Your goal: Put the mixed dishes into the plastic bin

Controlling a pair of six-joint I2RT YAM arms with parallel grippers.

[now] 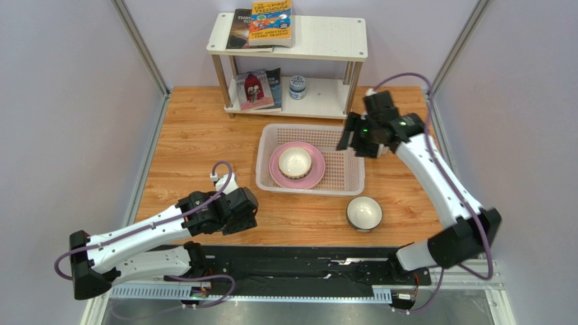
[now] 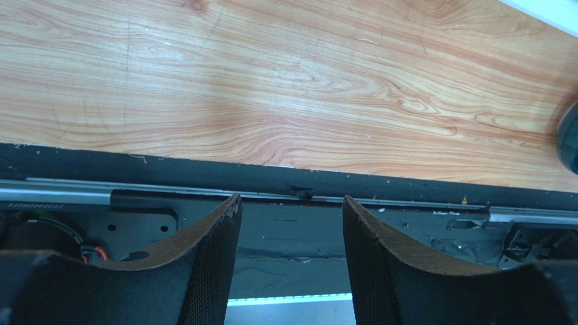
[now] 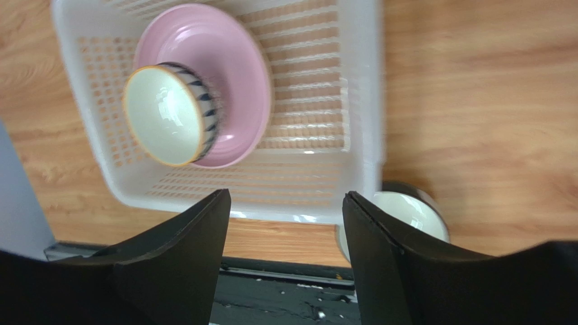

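Two dishes in bin: round pink plate (image 1: 318, 166) lies flat in the left half of the white perforated rectangular plastic bin (image 1: 343, 173); a blue-striped, orange-rimmed bowl with white inside (image 1: 295, 161) sits on that plate.
One dish outside: grey patterned round bowl with white inside (image 1: 364, 213), upright on the wooden desk (image 1: 197, 149), just beside the bin's near right corner.
Right tool (image 3: 285, 200): jaws well apart, nothing between them; hangs over the bin's far right edge.
Left tool (image 2: 290, 203): jaws apart, empty; low over the desk's near edge, well left of the loose bowl.
Key relation: loose bowl lies nearward of the right tool, past the bin's right end; right arm judged nearer.
Long axis: none, bowl is round; any rim point should serve.
Progress: judged partway; no other dishes in view.
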